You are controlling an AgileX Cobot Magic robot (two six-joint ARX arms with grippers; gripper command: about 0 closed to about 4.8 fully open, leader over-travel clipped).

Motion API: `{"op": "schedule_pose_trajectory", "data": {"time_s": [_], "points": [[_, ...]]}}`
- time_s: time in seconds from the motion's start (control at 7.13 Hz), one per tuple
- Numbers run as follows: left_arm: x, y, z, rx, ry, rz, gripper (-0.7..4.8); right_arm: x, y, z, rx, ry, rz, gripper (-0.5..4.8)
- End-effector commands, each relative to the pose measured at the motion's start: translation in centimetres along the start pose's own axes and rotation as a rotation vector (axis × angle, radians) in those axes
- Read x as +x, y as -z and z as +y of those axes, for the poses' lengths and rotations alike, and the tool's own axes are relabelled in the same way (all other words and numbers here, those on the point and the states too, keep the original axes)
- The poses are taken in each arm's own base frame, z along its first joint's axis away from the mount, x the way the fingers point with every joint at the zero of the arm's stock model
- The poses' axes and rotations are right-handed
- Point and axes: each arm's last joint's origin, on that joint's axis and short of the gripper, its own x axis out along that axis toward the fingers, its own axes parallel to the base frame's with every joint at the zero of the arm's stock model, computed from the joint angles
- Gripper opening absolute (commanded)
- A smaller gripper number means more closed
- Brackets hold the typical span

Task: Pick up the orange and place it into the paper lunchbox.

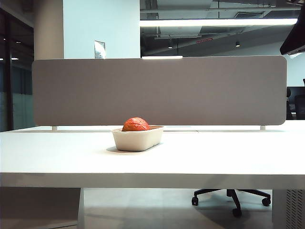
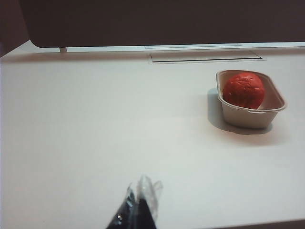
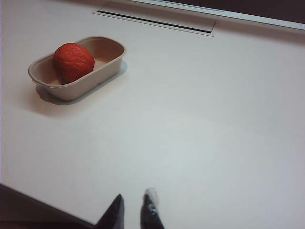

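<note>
The orange (image 1: 136, 124), a reddish ball with a crackled skin, lies inside the paper lunchbox (image 1: 138, 141) at the middle of the white table. Only my right arm shows in the exterior view, at the top right corner. In the left wrist view the orange (image 2: 243, 89) fills the near end of the beige lunchbox (image 2: 250, 117), far from my left gripper (image 2: 139, 192), whose tips are pressed together and hold nothing. The right wrist view shows the orange (image 3: 73, 62) in the lunchbox (image 3: 82, 87) well away from my right gripper (image 3: 134, 196). Its two tips stand a narrow gap apart, with nothing between them.
A grey partition panel (image 1: 157, 90) runs along the table's far edge. A flat cable-slot cover (image 2: 205, 57) (image 3: 157, 20) lies in the tabletop behind the lunchbox. An office chair's base (image 1: 233, 196) stands under the table (image 1: 228, 155).
</note>
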Motion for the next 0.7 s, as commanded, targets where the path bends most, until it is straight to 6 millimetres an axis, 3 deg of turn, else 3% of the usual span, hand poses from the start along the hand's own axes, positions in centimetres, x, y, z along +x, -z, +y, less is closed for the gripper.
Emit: {"op": "schedule_pose_trajectory", "data": {"time_s": [0.14,0.42,0.7], "points": [[0.0,-0.2,0.0,0.0,-0.004,-0.025,-0.05,-0.1,-0.3,0.0,0.008,-0.002,-0.023,0.57],[-0.1,-1.2,0.0,0.0,-0.006,-0.129,0.17,-0.1,-0.3,0.0,0.008,-0.002,-0.023,0.57],[-0.1,-1.2,0.0,-0.001,-0.001,-0.127,0.18,-0.1,-0.3,0.0,0.008,-0.001,-0.023,0.57]]}}
